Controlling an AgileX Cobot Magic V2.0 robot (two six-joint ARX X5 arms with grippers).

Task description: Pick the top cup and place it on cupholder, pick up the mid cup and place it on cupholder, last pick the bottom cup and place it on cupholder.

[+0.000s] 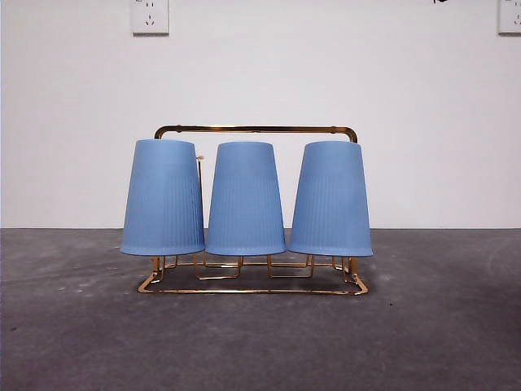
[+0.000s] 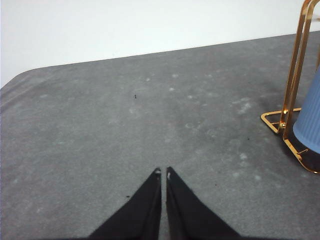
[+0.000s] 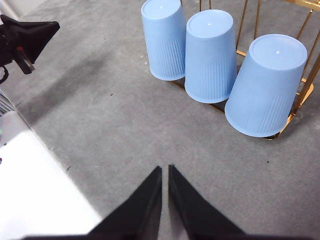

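Three light blue ribbed cups stand upside down in a row on the gold wire cupholder (image 1: pixel 254 129): a left cup (image 1: pixel 163 197), a middle cup (image 1: pixel 245 199) and a right cup (image 1: pixel 331 199). The right wrist view shows the same cups (image 3: pixel 209 55) from above on the cupholder (image 3: pixel 306 95). My right gripper (image 3: pixel 165 171) is shut and empty, over bare table short of the cups. My left gripper (image 2: pixel 162 173) is shut and empty too, off to the side of the cupholder (image 2: pixel 295 75), where one cup's edge (image 2: pixel 310 122) shows.
The grey table (image 1: pixel 423 326) runs back to a white wall with two sockets (image 1: pixel 150 16). In the right wrist view the other arm's black gripper (image 3: pixel 25 40) shows near the table's edge, with white floor (image 3: pixel 35 200) beyond it.
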